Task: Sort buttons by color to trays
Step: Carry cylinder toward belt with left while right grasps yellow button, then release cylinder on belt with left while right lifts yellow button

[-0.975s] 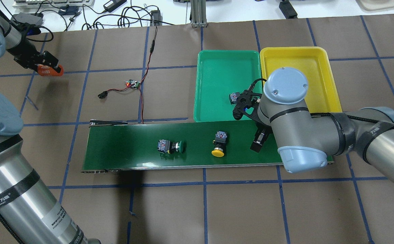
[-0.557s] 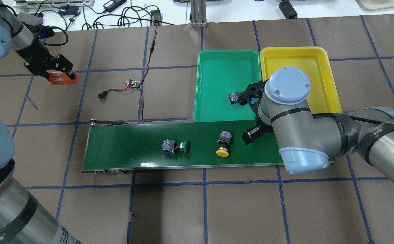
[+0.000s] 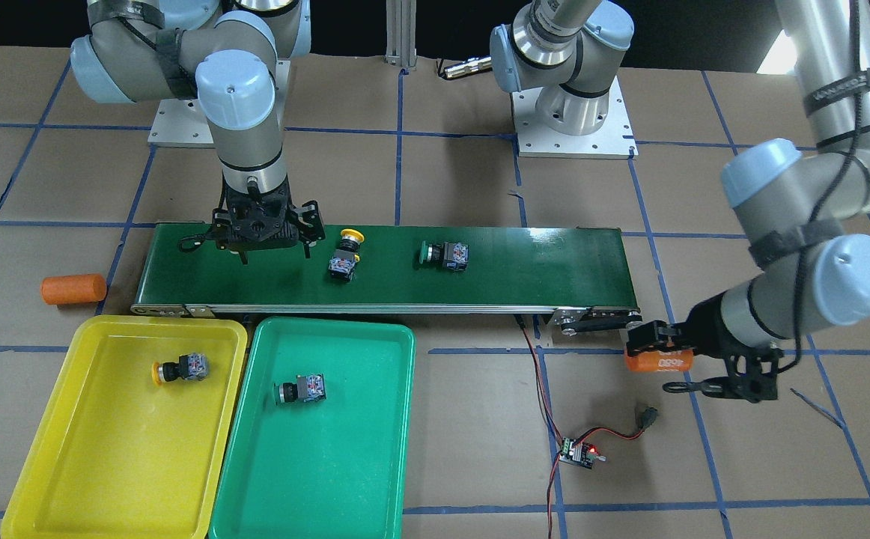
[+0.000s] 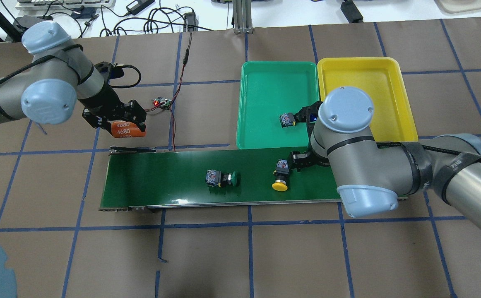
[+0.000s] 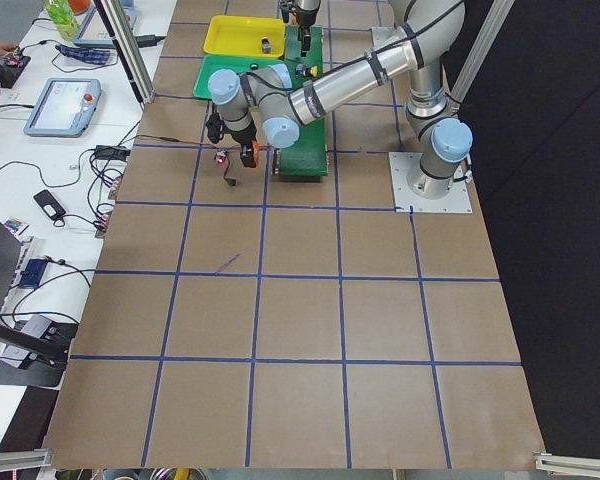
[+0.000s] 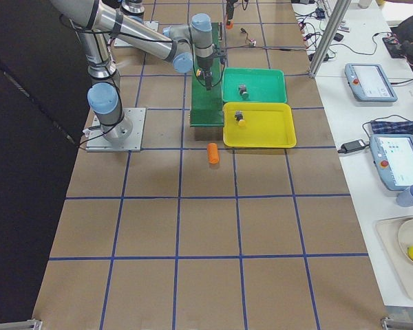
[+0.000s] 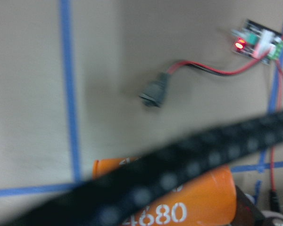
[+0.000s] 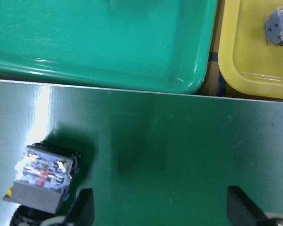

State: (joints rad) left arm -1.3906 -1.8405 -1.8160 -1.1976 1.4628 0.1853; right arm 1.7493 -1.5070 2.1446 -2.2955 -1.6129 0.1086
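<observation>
A yellow-capped button [image 4: 280,179] and a green-capped button [image 4: 222,179] lie on their sides on the dark-green belt. My right gripper [image 3: 274,256] is open and empty just above the belt. The yellow-capped button [image 8: 42,175] sits just outside one fingertip [image 8: 82,209]. A second green-capped button [image 3: 300,391] lies in the green tray [image 3: 345,479]. A second yellow-capped button [image 3: 179,368] lies in the yellow tray [image 3: 105,464]. My left gripper [image 4: 120,124] is shut on an orange cylinder [image 4: 127,129], off the belt's other end.
The conveyor belt [image 4: 162,178] runs across the table's middle, with the two trays side by side behind its right half. A small circuit board [image 4: 162,102] with red-black wires lies near my left gripper. Another orange cylinder [image 3: 73,289] lies beside the belt's end by the yellow tray.
My left arm has carried the orange cylinder right, towards the belt's end. Both buttons on the belt have drifted right. My right gripper has turned in place.
</observation>
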